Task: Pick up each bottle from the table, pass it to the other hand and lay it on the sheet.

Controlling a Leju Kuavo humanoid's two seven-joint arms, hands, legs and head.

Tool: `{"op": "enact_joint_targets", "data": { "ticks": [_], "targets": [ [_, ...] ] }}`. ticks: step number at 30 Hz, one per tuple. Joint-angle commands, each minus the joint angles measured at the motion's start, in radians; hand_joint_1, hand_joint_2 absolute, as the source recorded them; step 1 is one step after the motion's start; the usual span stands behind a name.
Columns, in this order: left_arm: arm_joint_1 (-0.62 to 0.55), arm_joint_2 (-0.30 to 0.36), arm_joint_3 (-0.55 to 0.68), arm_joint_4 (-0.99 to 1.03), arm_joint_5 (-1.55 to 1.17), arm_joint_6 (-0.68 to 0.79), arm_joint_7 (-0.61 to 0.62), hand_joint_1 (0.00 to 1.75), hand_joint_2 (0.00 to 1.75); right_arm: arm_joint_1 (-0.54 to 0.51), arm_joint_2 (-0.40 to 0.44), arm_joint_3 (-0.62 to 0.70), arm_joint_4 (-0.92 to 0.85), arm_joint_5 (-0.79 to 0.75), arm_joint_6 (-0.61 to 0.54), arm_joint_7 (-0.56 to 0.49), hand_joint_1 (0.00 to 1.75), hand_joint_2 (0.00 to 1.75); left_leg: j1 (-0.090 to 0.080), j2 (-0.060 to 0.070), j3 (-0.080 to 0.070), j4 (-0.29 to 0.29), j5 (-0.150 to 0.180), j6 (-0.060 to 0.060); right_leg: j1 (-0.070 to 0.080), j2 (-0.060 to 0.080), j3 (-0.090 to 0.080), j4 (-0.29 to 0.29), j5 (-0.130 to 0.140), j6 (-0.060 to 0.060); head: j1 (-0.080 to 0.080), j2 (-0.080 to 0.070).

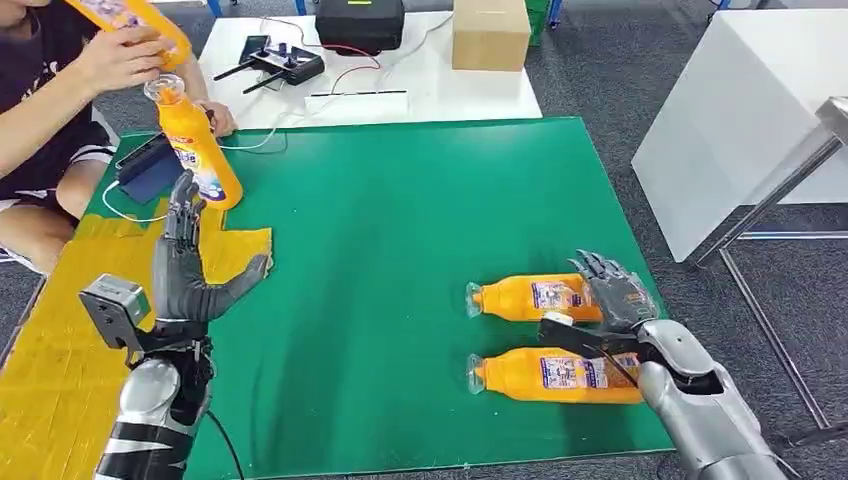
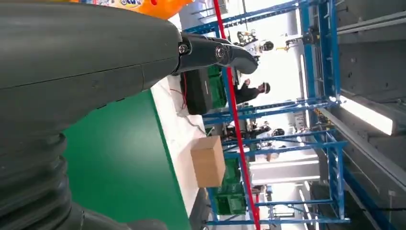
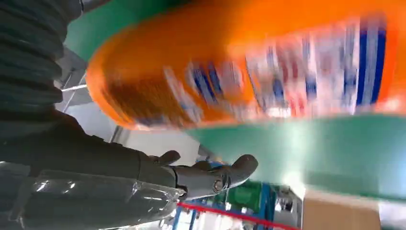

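Two orange plastic bottles with printed labels lie on their sides on the green table mat [image 1: 400, 250], caps pointing toward the robot's left: the far lying bottle [image 1: 530, 297] and the near lying bottle [image 1: 555, 374]. The right hand [image 1: 612, 292] is moving, open, over the base of the far bottle. The left hand [image 1: 190, 262] stands upright, fingers apart, holding nothing, above the yellow sheet [image 1: 60, 350]. A third orange bottle [image 1: 195, 150] stands upright beyond it, a person's hand [image 1: 120, 60] near its cap.
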Motion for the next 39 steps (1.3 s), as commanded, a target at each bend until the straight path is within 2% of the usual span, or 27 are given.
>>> {"op": "enact_joint_targets", "data": {
  "ticks": [1,2,5,6,8,9,10,12,14,21,28,31,34,39],
  "targets": [
    [-0.054,-0.002,-0.027,0.089,0.016,-0.005,-0.003,0.0,1.75,-0.122,0.009,0.122,0.238,-0.025,0.043,-0.01,0.0,1.75,0.002,0.001,0.007,0.0,-0.002,-0.002,0.002,0.0,0.007,-0.002,-0.001,-0.001,0.0,0.0],
    [-0.054,-0.002,-0.027,0.089,0.016,-0.005,-0.003,0.0,1.75,-0.122,0.009,0.122,0.238,-0.025,0.043,-0.01,0.0,1.75,0.001,0.0,0.003,-0.001,0.0,-0.001,0.001,0.0,0.003,-0.001,0.0,0.0,0.0,0.0],
    [-0.06,0.001,-0.041,0.098,0.021,-0.007,-0.006,0.0,1.75,-0.148,0.007,0.158,0.303,-0.04,0.067,-0.012,0.0,1.75,0.001,0.0,0.004,-0.001,-0.001,-0.001,0.001,0.0,0.004,-0.002,0.0,0.0,0.0,0.0],
    [-0.063,0.001,-0.045,0.105,0.025,-0.006,-0.007,0.0,1.75,-0.16,0.006,0.175,0.331,-0.043,0.073,-0.013,0.0,1.75,0.003,0.0,0.009,-0.001,-0.003,-0.003,0.003,-0.001,0.009,-0.003,-0.002,-0.001,0.0,0.0],
    [-0.066,0.0,-0.046,0.108,0.027,-0.005,-0.008,0.0,1.75,-0.167,0.007,0.183,0.349,-0.044,0.073,-0.013,0.0,1.75,0.001,0.0,0.004,-0.001,-0.001,-0.001,0.001,-0.001,0.005,-0.002,0.0,0.0,0.0,0.0],
    [-0.065,0.002,-0.048,0.107,0.031,-0.003,-0.009,0.0,1.75,-0.178,0.022,0.187,0.374,-0.053,0.038,-0.014,0.03,1.75,0.002,0.0,0.006,-0.001,-0.001,-0.002,0.002,-0.001,0.007,-0.002,-0.001,-0.001,0.0,0.0],
    [-0.062,0.002,-0.047,0.104,0.031,-0.002,-0.009,0.0,1.75,-0.178,0.034,0.182,0.378,-0.053,0.007,-0.01,1.34,1.75,0.002,0.0,0.006,-0.001,-0.001,-0.002,0.002,-0.001,0.006,-0.002,0.0,-0.001,0.0,0.0],
    [-0.054,0.0,-0.043,0.092,0.031,-0.002,-0.009,0.0,1.75,-0.171,0.064,0.162,0.367,-0.061,-0.052,0.004,1.71,1.75,0.002,0.001,0.008,-0.001,-0.001,-0.002,0.002,0.0,0.008,-0.003,0.0,-0.001,0.0,0.0],
    [-0.047,-0.004,-0.038,0.084,0.031,-0.001,-0.006,0.0,1.75,-0.161,0.085,0.147,0.342,-0.055,-0.089,0.016,1.75,1.75,0.002,0.0,0.008,-0.001,-0.001,-0.002,0.003,-0.001,0.009,-0.003,0.0,-0.001,0.0,0.0],
    [-0.046,-0.005,-0.037,0.082,0.03,-0.001,-0.005,0.0,1.75,-0.155,0.085,0.14,0.329,-0.055,-0.095,0.017,1.75,1.75,0.001,0.0,0.006,-0.001,0.0,-0.001,0.001,0.0,0.006,-0.001,0.0,0.0,0.0,0.0],
    [-0.027,-0.013,-0.034,0.055,0.018,-0.004,0.01,0.0,1.75,-0.1,0.145,0.067,0.182,-0.02,-0.2,0.024,1.75,1.75,0.001,0.002,0.006,-0.001,-0.001,-0.001,0.001,0.001,0.006,-0.001,0.0,-0.001,0.0,0.0],
    [-0.017,-0.015,-0.035,0.04,0.012,-0.008,0.016,0.0,1.75,-0.061,0.191,0.01,0.068,-0.039,-0.253,0.025,1.75,1.75,0.002,0.002,0.006,0.0,-0.001,-0.001,0.002,0.001,0.005,-0.001,-0.001,-0.001,0.0,0.0],
    [-0.016,-0.015,-0.06,0.032,-0.004,-0.016,0.028,0.0,1.75,-0.02,0.277,-0.075,-0.065,-0.101,-0.356,0.003,1.75,1.75,0.001,0.003,0.005,0.0,-0.002,-0.002,0.001,0.002,0.005,0.0,-0.001,-0.001,0.0,0.0],
    [-0.024,-0.009,-0.113,0.043,-0.008,-0.046,0.056,0.0,1.75,0.029,0.361,-0.124,-0.224,-0.183,-0.454,-0.053,1.75,1.75,0.001,0.001,0.002,0.0,0.0,-0.001,0.001,0.0,0.002,0.001,-0.001,-0.001,0.0,0.0]
  ]
}}
